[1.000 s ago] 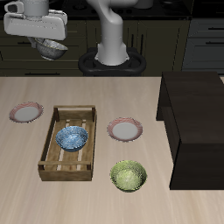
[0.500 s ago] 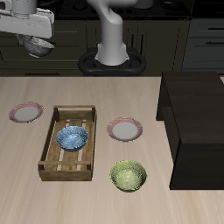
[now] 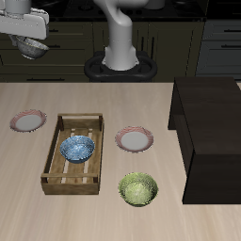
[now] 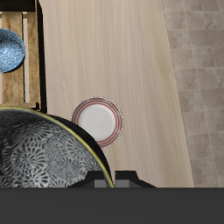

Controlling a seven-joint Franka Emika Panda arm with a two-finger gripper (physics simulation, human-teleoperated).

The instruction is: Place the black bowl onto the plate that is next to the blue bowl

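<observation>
High above the table's back corner, my gripper (image 3: 31, 40) is shut on the rim of the black bowl (image 3: 34, 47), which hangs under it. The wrist view shows that bowl's speckled silvery inside (image 4: 44, 153) up close. The blue bowl (image 3: 77, 148) sits inside a wooden tray (image 3: 58, 127); its edge also shows in the wrist view (image 4: 7, 48). Two pink-rimmed plates flank the tray, about equally far from the blue bowl. One plate (image 3: 27, 120) lies on the table below my gripper and shows in the wrist view (image 4: 96, 121). The other plate (image 3: 135, 140) lies on the tray's opposite side.
A yellow-green bowl (image 3: 138, 189) stands near the table's front edge, in front of the second plate. A dark cabinet block (image 3: 209, 132) fills one end of the table. The robot's base (image 3: 120, 56) stands at the back.
My gripper has carried the black bowl farther outward toward the table's end and slightly higher. Everything on the table has stayed in place.
</observation>
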